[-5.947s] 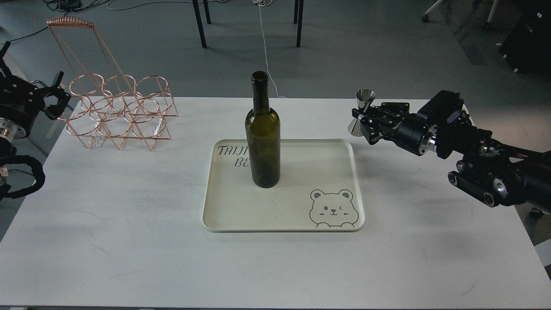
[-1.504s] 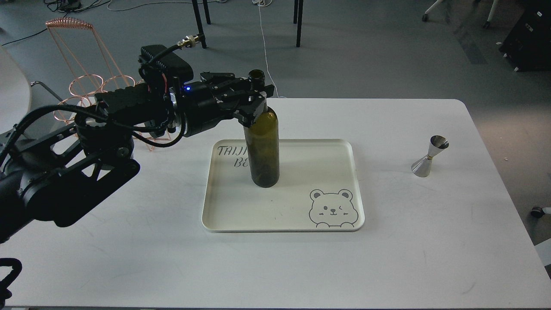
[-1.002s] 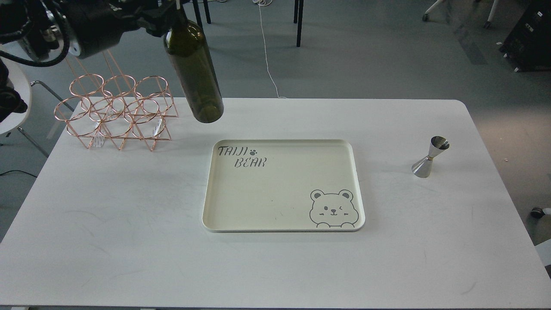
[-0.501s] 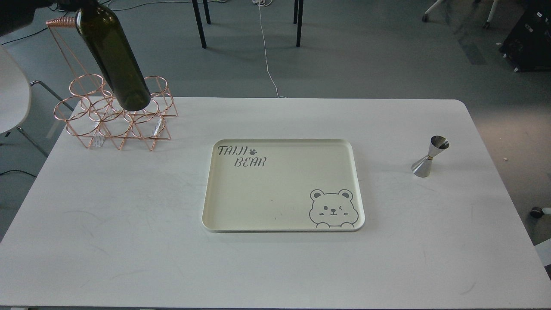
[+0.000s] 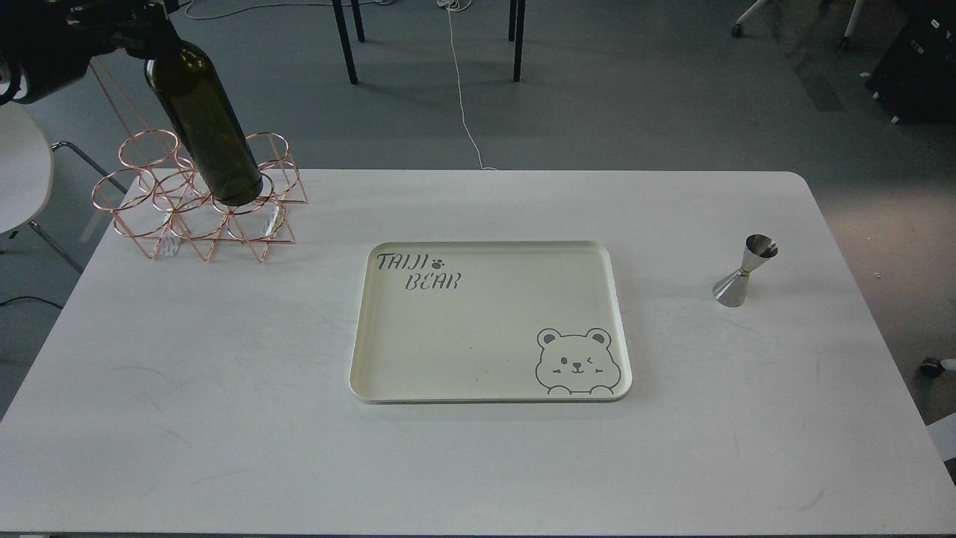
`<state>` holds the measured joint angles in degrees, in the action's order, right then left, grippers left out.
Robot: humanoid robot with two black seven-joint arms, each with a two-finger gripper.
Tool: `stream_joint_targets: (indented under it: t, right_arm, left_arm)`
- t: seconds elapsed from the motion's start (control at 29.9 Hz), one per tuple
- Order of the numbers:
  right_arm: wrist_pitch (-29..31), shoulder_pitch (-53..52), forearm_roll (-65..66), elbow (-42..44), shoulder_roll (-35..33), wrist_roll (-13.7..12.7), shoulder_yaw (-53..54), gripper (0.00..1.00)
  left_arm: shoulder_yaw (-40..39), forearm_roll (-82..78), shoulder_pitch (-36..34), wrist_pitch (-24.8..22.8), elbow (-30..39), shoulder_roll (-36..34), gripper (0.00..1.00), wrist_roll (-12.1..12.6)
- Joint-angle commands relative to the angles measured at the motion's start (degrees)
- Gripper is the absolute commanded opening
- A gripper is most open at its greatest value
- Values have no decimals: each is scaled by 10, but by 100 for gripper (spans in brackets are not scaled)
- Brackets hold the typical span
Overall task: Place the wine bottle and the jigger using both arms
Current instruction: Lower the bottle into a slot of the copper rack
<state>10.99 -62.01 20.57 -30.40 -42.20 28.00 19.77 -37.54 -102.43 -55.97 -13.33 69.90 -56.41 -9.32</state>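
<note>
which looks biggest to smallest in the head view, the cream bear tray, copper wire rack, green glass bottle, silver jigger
1. Cream rectangular bear tray, clearly largest.
2. Copper wire rack with ring holders.
3. Dark olive-green glass wine bottle; its neck is hidden by the left tool and it hangs nearer the camera, so ranks 2 and 3 are unsure.
4. Small silver hourglass jigger, smallest.

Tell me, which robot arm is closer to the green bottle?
Left. The left gripper is right at the top of the wine bottle, over the copper rack. The right arm is out of view.

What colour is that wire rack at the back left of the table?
The wire rack is shiny copper or rose gold, seen in the head view.
</note>
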Motion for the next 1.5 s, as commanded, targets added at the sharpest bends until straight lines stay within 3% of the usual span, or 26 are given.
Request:
stream_joint_targets:
  t: [0.0,1.47]
  right_arm:
    - [-1,0,0,0,1,0,1,98]
    - [0,1,0,0,4,0,-2,98]
  left_arm:
    - [1,0,0,1,-1,1,10,0]
    - [12,7,-11,-22,16,7,12,0]
